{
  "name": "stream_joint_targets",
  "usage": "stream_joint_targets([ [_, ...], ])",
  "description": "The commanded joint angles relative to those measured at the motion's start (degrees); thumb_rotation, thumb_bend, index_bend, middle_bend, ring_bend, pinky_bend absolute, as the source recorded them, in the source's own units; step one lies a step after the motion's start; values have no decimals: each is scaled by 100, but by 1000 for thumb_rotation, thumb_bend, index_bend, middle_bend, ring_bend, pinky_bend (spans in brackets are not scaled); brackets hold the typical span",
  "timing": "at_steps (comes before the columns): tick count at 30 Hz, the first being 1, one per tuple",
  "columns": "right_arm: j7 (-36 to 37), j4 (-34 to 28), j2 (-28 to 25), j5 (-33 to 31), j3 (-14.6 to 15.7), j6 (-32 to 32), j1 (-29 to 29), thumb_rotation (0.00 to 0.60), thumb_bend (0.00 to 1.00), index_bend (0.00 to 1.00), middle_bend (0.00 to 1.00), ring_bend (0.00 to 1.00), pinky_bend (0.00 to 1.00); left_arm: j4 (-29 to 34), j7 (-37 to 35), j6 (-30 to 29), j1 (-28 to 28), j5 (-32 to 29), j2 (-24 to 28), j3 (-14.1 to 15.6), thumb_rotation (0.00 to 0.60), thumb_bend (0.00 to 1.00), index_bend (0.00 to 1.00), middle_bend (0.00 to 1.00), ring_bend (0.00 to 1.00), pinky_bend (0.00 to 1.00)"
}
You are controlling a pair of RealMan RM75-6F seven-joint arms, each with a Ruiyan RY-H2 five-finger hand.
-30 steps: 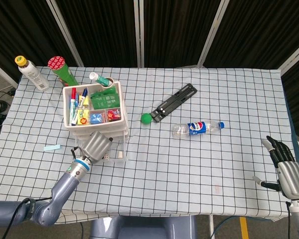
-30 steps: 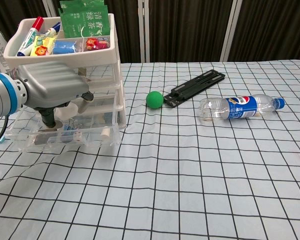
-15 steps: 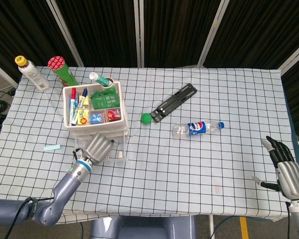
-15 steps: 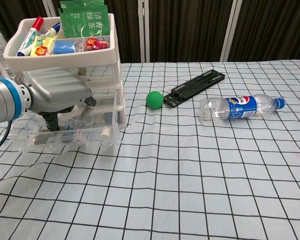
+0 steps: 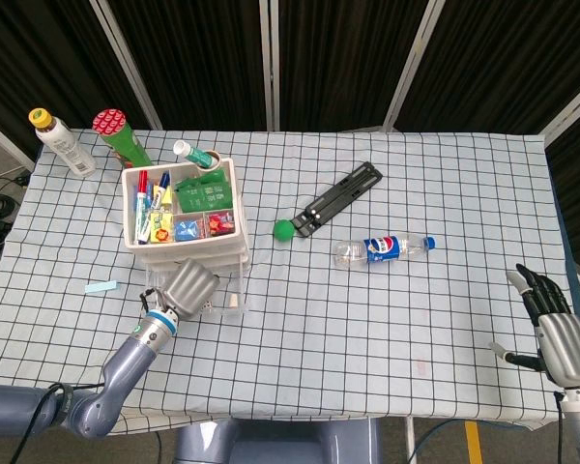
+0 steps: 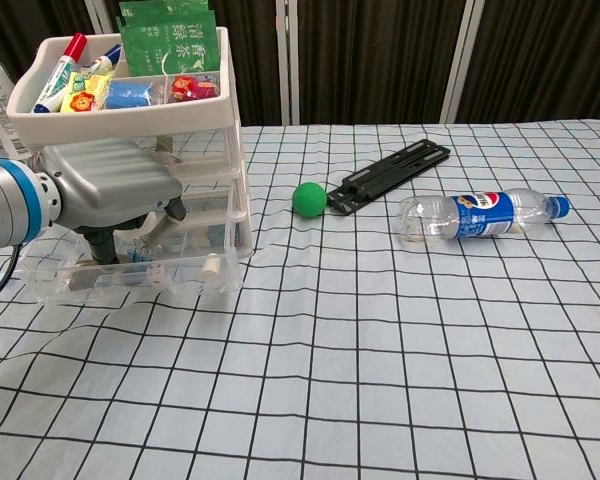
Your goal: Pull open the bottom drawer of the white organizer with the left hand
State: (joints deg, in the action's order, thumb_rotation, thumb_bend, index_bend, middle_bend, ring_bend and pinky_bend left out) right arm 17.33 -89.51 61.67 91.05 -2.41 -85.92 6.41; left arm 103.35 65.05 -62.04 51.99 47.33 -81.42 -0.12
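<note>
The white organizer stands at the table's left, its top tray full of pens and packets. Its clear bottom drawer is slid out toward me, with small items inside. My left hand lies over the drawer's front, its fingers curled down and hooked into it. My right hand hangs off the table's right front corner, fingers spread and holding nothing; the chest view does not show it.
A green ball, a black bracket and a lying cola bottle sit right of the organizer. Bottles and a red-capped can stand behind it. A pale blue strip lies to its left.
The left hand has shifted slightly over the drawer front, its fingers settling lower. The drawer stays slid out, hardly farther than before. The right hand has not moved.
</note>
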Motion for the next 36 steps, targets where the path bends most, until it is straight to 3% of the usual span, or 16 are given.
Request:
stream_joint_targets([
  [1,-6,-1,1,2,4,4,0,600,17,79,0,0,0,-6,-21,-12,14,-17,2,24,600,266,574,1000,925,841],
  [15,-19,-6,5,5,4,-4,-4,600,17,79,0,0,0,16,-134,-81,60,-17,19,125,600,488,587,1000,925,841],
  [24,-26,-7,5,11,10,5,-2,600,17,79,0,0,0,158,-213,-186,53,64,112,165,600,493,587,1000,925,841],
  [36,-77,-17,19,31,18,-9,-6,600,17,79,0,0,0,1064,-310,-712,-149,552,788,237,600,493,587,1000,925,841],
])
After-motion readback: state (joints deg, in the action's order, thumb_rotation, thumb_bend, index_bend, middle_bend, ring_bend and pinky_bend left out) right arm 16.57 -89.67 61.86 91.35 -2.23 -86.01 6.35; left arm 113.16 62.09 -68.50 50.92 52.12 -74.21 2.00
